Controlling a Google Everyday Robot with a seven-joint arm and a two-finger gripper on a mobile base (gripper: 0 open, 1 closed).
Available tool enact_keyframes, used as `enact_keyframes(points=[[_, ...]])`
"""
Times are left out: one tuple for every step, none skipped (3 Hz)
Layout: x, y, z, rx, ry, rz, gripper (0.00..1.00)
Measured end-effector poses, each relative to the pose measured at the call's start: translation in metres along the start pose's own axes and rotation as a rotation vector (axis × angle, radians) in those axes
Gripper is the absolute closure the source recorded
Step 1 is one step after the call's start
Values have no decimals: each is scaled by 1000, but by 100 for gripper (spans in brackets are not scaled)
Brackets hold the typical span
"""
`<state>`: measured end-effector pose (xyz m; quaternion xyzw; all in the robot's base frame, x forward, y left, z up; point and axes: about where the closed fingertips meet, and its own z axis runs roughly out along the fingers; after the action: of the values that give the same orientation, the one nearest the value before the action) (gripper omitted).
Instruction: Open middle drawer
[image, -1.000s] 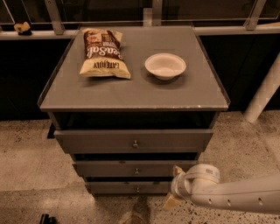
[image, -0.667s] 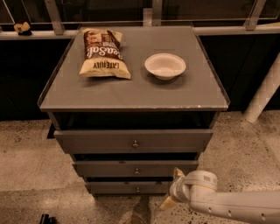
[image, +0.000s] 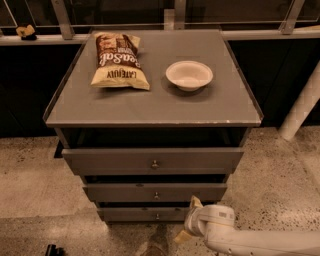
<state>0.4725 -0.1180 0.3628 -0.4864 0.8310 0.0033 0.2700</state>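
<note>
A grey cabinet with three stacked drawers fills the middle of the view. The middle drawer is the second front down on this cabinet, a flat grey panel with one small round metal knob at its centre. Above it is the widest front, the top drawer, and below it the narrowest, the bottom drawer, each with a like knob. Dark gaps separate the three fronts. I cannot tell whether the middle drawer is pulled out at all.

The end effector is low at the cabinet's front right corner, in front of the right end of the bottom drawer. It is released: its two tan fingertips stand apart, one higher near the lower edge of the middle drawer and one lower toward the floor, with nothing between them. It is below and to the right of the middle drawer's knob and does not touch it. The white arm runs from it along the bottom edge of the view, away from the cabinet's right side.

On the cabinet's worktop lie a chip bag toward the left rear and a white bowl toward the right rear, apart from each other. Speckled floor surrounds the cabinet's base.
</note>
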Motion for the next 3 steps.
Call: enact_keyframes(points=[[0, -1, -1, 2, 0, -1, 0], [-6, -10, -23, 45, -21, -20, 0], [-17, -24, -51, 105, -28, -50, 0]])
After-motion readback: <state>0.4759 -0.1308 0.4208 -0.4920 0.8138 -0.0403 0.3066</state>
